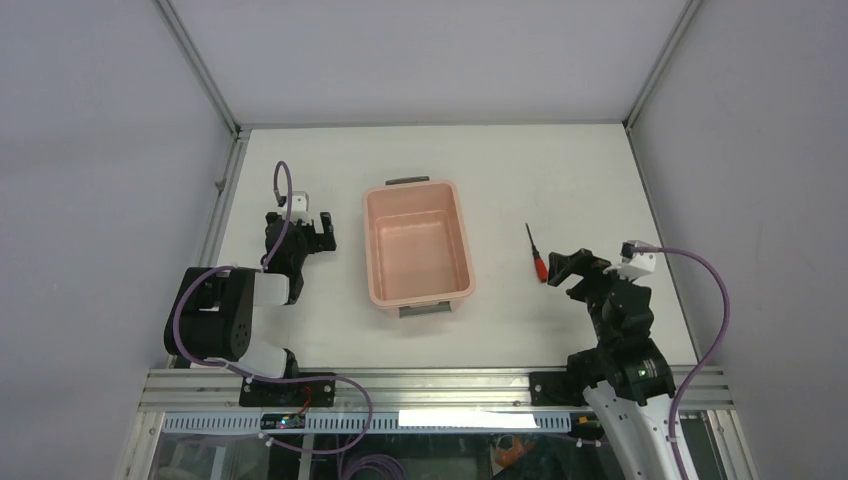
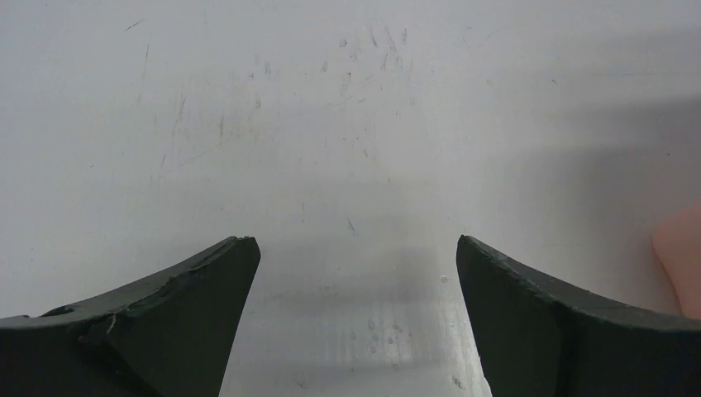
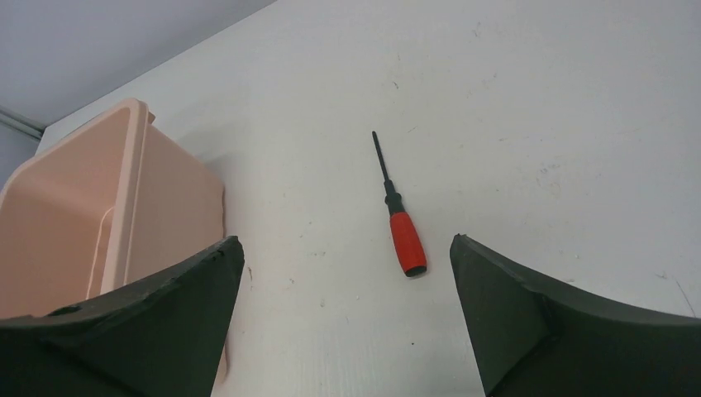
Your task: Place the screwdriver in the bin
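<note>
The screwdriver (image 1: 537, 258), red handle and thin dark shaft, lies flat on the white table to the right of the bin. In the right wrist view the screwdriver (image 3: 405, 236) lies just ahead of the open jaws, handle end nearest. The pale pink bin (image 1: 416, 246) stands empty at the table's middle, and its corner shows at the left of the right wrist view (image 3: 124, 207). My right gripper (image 1: 566, 268) is open, just right of the handle. My left gripper (image 1: 308, 233) is open and empty, left of the bin, over bare table (image 2: 355, 248).
Metal frame posts run along the table's left edge (image 1: 225, 200) and right edge (image 1: 655, 200). Grey walls stand behind and beside the table. A sliver of the bin (image 2: 682, 248) shows at the right edge of the left wrist view.
</note>
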